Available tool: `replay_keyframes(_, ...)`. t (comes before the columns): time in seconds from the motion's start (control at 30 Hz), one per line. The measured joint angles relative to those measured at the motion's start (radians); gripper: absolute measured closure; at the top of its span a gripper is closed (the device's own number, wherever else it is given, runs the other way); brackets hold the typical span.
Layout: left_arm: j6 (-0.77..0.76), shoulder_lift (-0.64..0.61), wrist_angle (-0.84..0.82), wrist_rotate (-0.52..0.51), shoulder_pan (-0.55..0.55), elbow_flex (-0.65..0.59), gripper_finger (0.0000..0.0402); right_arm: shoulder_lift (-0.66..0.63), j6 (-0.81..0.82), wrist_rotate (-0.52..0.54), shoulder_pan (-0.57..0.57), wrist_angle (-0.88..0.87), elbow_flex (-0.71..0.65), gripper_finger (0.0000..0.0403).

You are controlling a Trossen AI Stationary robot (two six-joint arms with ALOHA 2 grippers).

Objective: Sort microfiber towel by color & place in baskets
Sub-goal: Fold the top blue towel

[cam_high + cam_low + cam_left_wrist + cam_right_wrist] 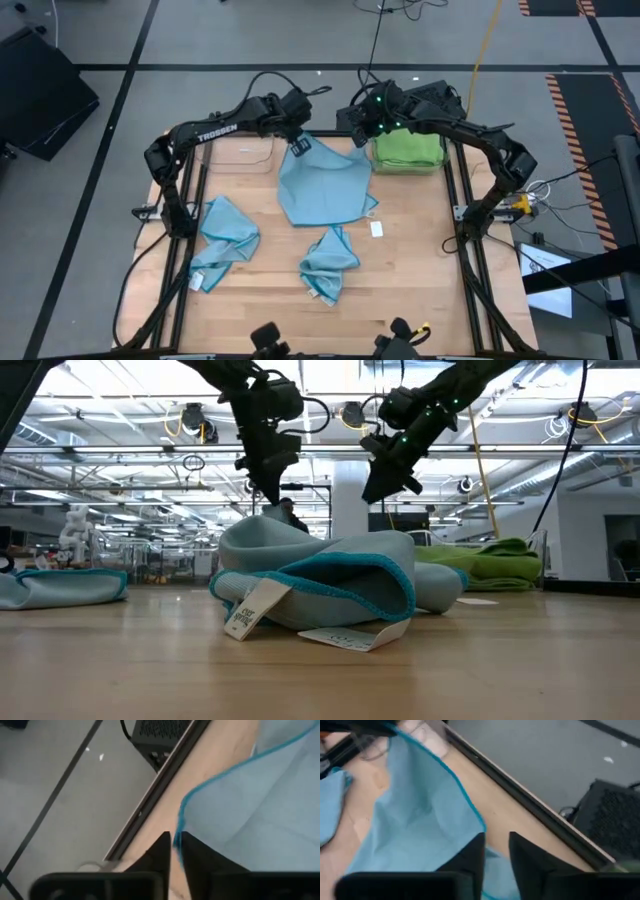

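Spanning both grippers, one blue towel (322,185) hangs over the bench (420,270); left gripper (298,143) jaws pinch a corner; right gripper (362,138) jaws slightly parted beside another corner; green towels (408,150) lie at far right.

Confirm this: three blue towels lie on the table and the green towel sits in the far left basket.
Not quite. The three blue towels are right, but the green towel sits at the table's far right corner, under the right arm, not the left. The high view shows it.

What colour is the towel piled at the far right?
Green, clearest in the high view.
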Motion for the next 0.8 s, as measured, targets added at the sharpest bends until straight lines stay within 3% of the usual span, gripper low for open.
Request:
replay_keyframes(0.17,-0.009,0.0,0.006,-0.017,0.006,0.0,0.0294,-0.026,0.011,-0.015,-0.001,-0.065,0.0,0.0253)
replay_keyframes(0.33,-0.089,0.0,-0.099,-0.021,0.007,0.0,0.0255,-0.099,0.02,-0.12,0.014,-0.253,0.0,0.0229)
replay_keyframes(0.47,-0.213,0.0,-0.271,0.127,-0.002,-0.001,0.0249,-0.157,-0.015,-0.133,0.068,-0.479,-0.005,0.0228)
replay_keyframes(0.57,-0.256,-0.001,-0.304,0.242,-0.054,-0.033,0.0255,-0.208,-0.008,-0.135,0.121,-0.573,-0.06,0.0233)
replay_keyframes(0.67,-0.273,-0.03,-0.27,0.304,-0.14,-0.089,0.0267,-0.259,0.093,-0.132,0.182,-0.533,-0.155,0.0238)
replay_keyframes(0.8,-0.292,-0.047,-0.134,0.287,-0.267,-0.173,0.0285,-0.315,0.233,-0.126,0.267,-0.288,-0.324,0.0247)
